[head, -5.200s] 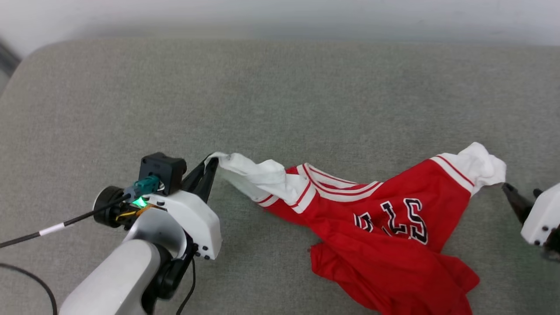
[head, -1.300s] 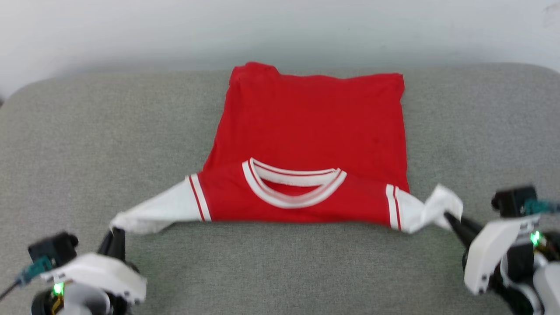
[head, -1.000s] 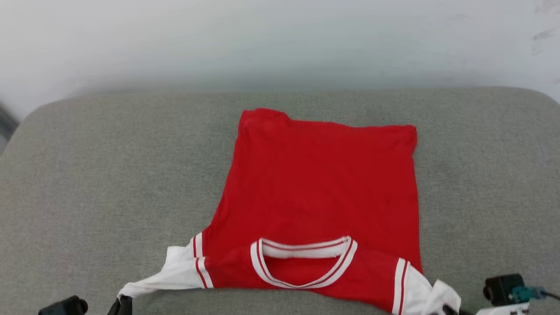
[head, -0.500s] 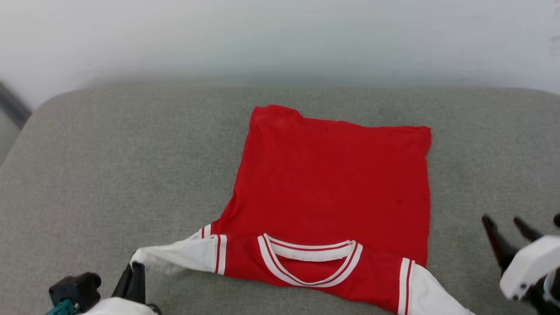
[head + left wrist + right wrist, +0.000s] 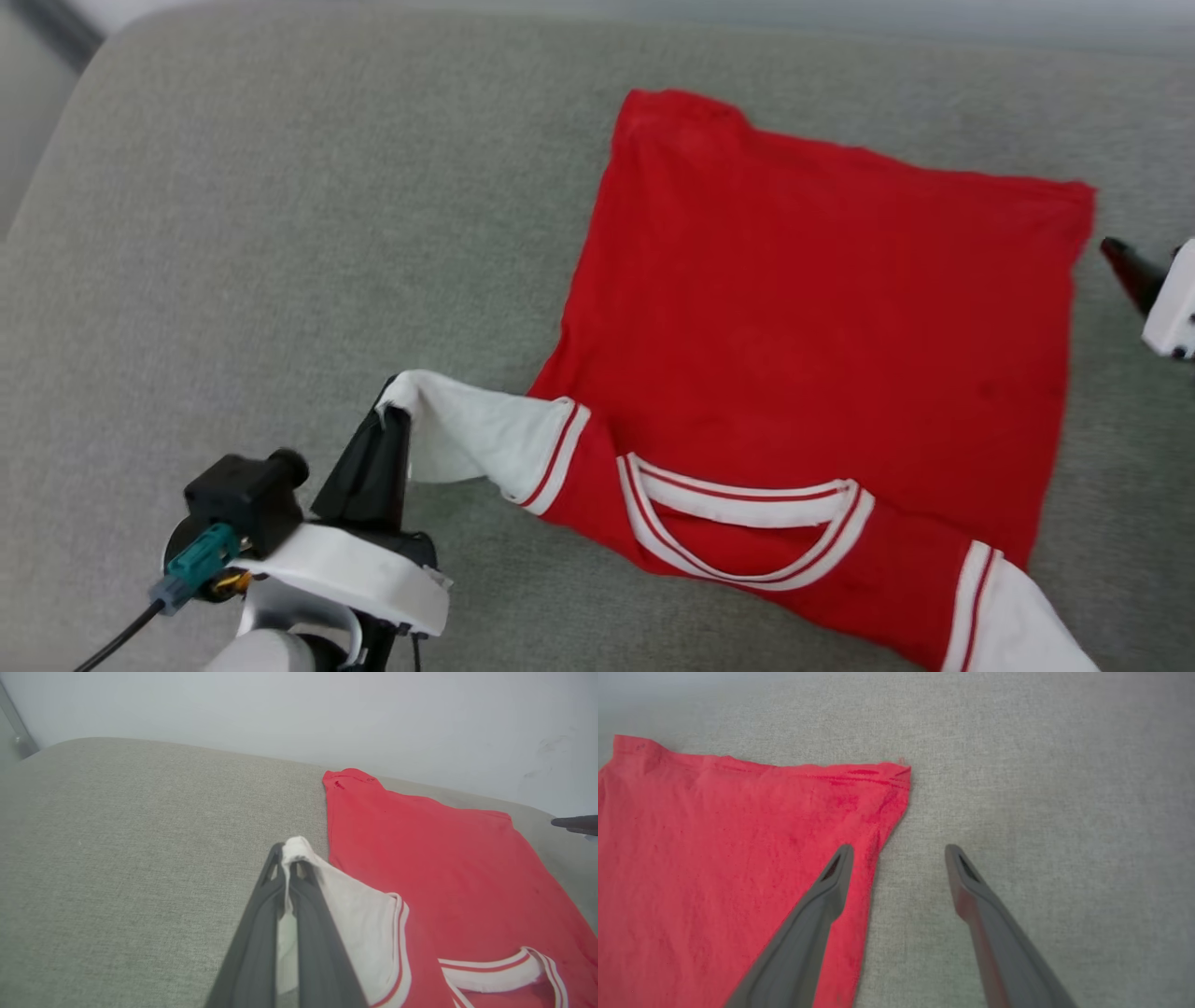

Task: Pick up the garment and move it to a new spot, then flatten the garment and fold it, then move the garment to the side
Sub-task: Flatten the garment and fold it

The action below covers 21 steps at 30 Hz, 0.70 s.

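The left gripper [image 5: 392, 413] is clamped shut on the cuff of the white sleeve [image 5: 476, 434] on its side. A small nip of cloth is bunched between its fingertips and raised a little off the grey cushion [image 5: 233, 233]. The rest of the garment [image 5: 822, 308] lies ahead of this gripper and to its right, spread on the cushion.

The bite is small and the fabric looks thin. I judge that a pull away from the shirt could slip the cuff free, or drag the whole piece and ruck the flattened body. Carrying the sleeve inward too low would likely pile it into a lump rather than a clean fold.

The right gripper [image 5: 899, 849] is spread wide and holds nothing. One finger is over the red side edge and the other over bare cushion, with the hem corner [image 5: 896, 772] just ahead of the tips. Closing there could catch only the top layer or miss the edge, and pressing down first could wrinkle it.

The shirt lies hem away from the grippers and collar [image 5: 747, 499] toward them. The red body is mostly smooth with faint creases, and no print shows on the upturned face. The held sleeve is twisted, while the other sleeve [image 5: 1013, 616] lies flat.
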{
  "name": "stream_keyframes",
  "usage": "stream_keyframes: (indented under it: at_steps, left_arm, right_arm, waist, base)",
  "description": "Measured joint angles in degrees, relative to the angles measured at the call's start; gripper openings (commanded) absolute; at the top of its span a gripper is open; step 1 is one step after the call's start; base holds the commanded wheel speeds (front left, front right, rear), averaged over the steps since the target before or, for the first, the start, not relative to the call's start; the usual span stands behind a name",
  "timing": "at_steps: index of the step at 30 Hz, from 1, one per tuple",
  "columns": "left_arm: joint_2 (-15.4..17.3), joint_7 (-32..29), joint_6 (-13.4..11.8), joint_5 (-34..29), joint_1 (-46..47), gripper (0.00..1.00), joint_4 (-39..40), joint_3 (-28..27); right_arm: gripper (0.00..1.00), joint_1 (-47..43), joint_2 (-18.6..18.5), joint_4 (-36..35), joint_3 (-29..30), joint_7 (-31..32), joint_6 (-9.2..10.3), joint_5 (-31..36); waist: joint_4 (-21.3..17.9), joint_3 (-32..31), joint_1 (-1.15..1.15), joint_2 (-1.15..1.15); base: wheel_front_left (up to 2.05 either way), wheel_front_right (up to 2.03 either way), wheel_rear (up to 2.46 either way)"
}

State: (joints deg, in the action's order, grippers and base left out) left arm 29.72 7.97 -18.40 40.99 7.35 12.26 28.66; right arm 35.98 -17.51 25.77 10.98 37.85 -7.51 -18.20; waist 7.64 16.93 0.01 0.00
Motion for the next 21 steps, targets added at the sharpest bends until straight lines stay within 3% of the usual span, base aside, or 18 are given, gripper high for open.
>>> stream_keyframes:
  at_steps: [7,15,16,17,18,21]
  left_arm:
    - [-2.0,0.8,1.8,-1.8,5.1,0.00,-0.5,2.0]
    - [-3.4,2.1,3.2,-1.6,7.0,0.00,-3.5,2.3]
    - [-3.5,2.2,3.3,-1.5,7.0,0.00,-3.9,2.3]
    - [-3.5,2.3,3.3,-1.5,7.1,0.00,-4.3,2.4]
    - [-3.5,2.3,3.4,-1.4,7.1,0.00,-4.5,2.4]
    - [-3.4,2.2,3.8,-1.4,7.1,0.00,-5.2,2.5]
  right_arm:
    - [1.00,9.9,-2.4,6.7,-0.1,6.1,0.00,4.1]
    - [1.00,14.7,-2.4,12.0,2.9,11.3,-0.02,4.5]
    - [0.53,15.1,-2.3,12.7,3.6,12.2,-0.03,4.5]
    - [0.30,15.3,-2.2,13.1,3.8,13.1,-0.03,4.5]
    - [0.00,15.4,-2.1,13.2,4.1,13.2,-0.03,4.5]
    - [0.00,15.1,-1.9,13.5,4.1,13.2,0.00,4.7]
  waist:
    - [4.7,6.9,0.00,0.00]
    - [6.8,10.6,-0.01,0.00]
    - [6.8,10.5,-0.01,0.00]
    - [6.8,10.3,-0.01,0.00]
    - [6.7,10.1,-0.01,0.00]
    - [6.7,9.5,-0.01,0.00]
  base:
    - [0.00,0.00,0.00]
    - [0.00,0.00,0.00]
    - [0.00,0.00,0.00]
    - [0.00,0.00,0.00]
    - [0.00,0.00,0.00]
    - [0.00,0.00,0.00]
